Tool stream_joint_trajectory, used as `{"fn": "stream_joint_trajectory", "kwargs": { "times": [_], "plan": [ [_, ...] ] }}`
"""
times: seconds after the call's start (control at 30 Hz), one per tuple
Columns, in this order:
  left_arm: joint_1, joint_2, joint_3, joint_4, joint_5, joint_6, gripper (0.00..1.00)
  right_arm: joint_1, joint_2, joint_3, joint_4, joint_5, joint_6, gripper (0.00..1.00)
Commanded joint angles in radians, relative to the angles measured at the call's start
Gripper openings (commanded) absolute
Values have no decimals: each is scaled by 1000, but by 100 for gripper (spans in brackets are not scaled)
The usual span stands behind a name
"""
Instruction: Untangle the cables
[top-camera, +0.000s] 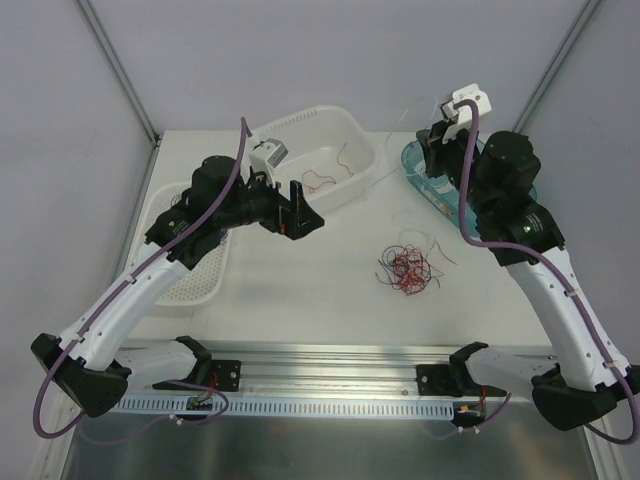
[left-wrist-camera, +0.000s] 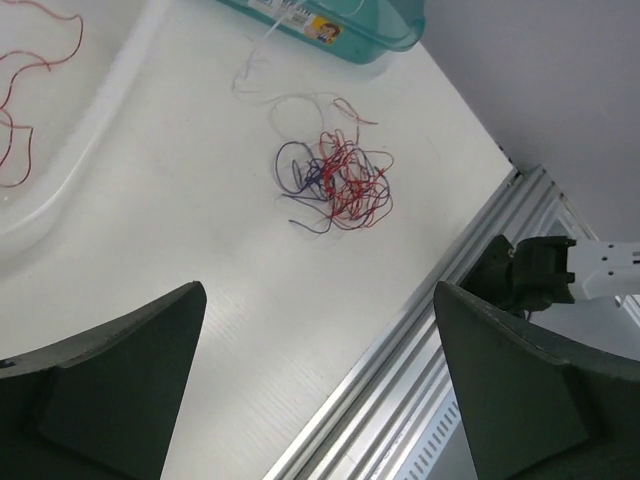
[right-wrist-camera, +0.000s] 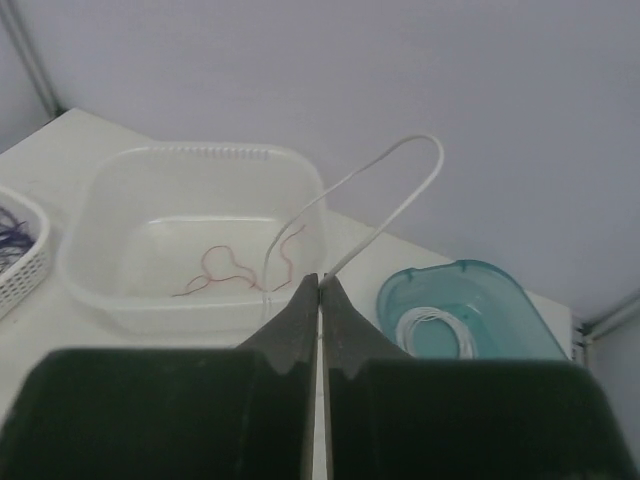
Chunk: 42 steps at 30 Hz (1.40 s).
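Observation:
The cables lie as a tangle of red and purple wires (top-camera: 405, 265) on the table right of centre, also in the left wrist view (left-wrist-camera: 335, 180). My left gripper (top-camera: 300, 215) is open and empty, above the table left of the tangle; its dark fingers (left-wrist-camera: 110, 380) frame bare table. My right gripper (right-wrist-camera: 320, 282) is shut on a thin white wire (right-wrist-camera: 400, 165) that loops up from the tips. It is raised at the back right (top-camera: 435, 142), over the teal bin (top-camera: 430, 185).
A clear tub (top-camera: 315, 150) at the back holds loose red wires (right-wrist-camera: 225, 268). The teal bin (right-wrist-camera: 480, 290) holds a white coil (right-wrist-camera: 430, 325). A white basket (top-camera: 195, 265) at the left holds purple wires. An aluminium rail (top-camera: 330, 375) runs along the near edge.

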Motion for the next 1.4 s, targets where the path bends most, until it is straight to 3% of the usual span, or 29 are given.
{"fn": "stream_joint_trajectory", "kwargs": {
  "times": [0.0,0.27,0.53,1.07,1.2,1.3,1.33,1.37],
  "plan": [
    [-10,-23,-63,23,-62,38,99,-83,40,75,35,91,-73,1],
    [-10,-49,-205,23,-105,31,99,-307,161,223,107,59,-76,1],
    [-11,-11,-280,22,-126,35,99,-444,313,325,98,5,-56,1],
    [-11,97,-263,22,-125,27,99,-652,513,-2,155,-61,154,1],
    [-11,120,-254,22,-119,24,99,-683,594,-16,95,-64,211,1],
    [-11,140,-249,22,-108,19,99,-685,649,13,14,-38,228,14],
    [-11,143,-248,23,-100,19,99,-685,646,13,5,-30,236,32],
    [-11,150,-248,22,-97,16,99,-685,639,15,-6,-21,243,40]
  ]
}}
